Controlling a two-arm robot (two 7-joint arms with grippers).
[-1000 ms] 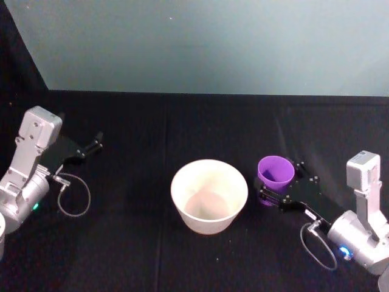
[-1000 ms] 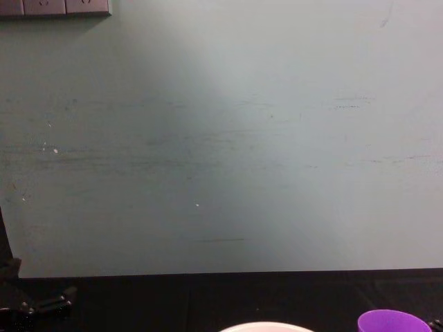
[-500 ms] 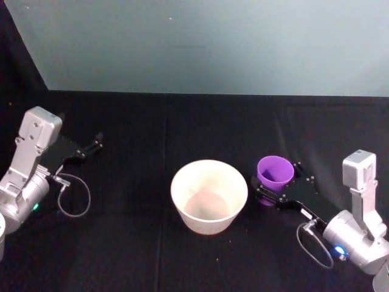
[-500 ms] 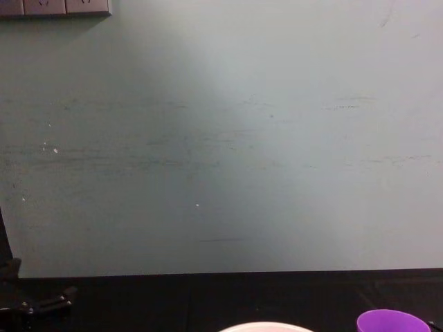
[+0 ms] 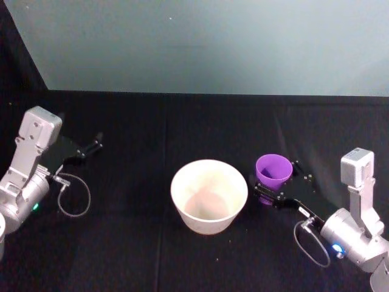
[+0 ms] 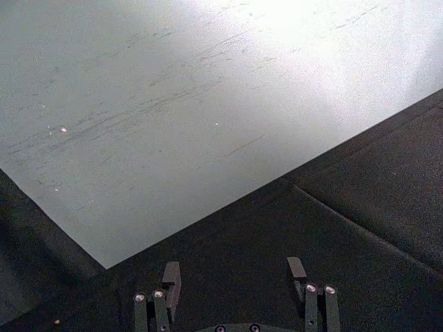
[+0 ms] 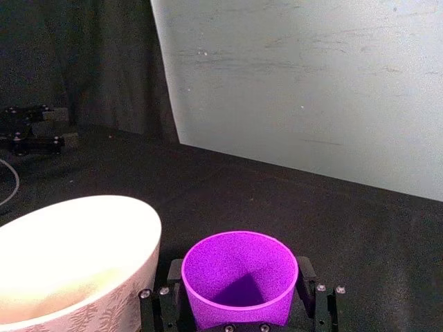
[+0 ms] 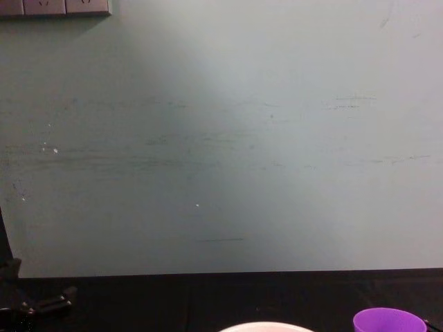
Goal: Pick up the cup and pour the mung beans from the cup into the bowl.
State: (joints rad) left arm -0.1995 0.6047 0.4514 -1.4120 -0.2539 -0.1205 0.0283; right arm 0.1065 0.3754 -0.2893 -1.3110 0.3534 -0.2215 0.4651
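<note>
Centre-right of head view: R gripper (image 5: 277, 184) open around upright purple cup (image 5: 273, 169), just beside bowl (image 5: 209, 176). Grip, lift clear of rim, then tilt slowly over bowl centre. L gripper (image 6: 232, 270) released, parked far left.

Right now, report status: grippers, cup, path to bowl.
Right gripper jaws open around cup, upright, just right of bowl. Left gripper open, parked far left. Nothing between cup and bowl.
</note>
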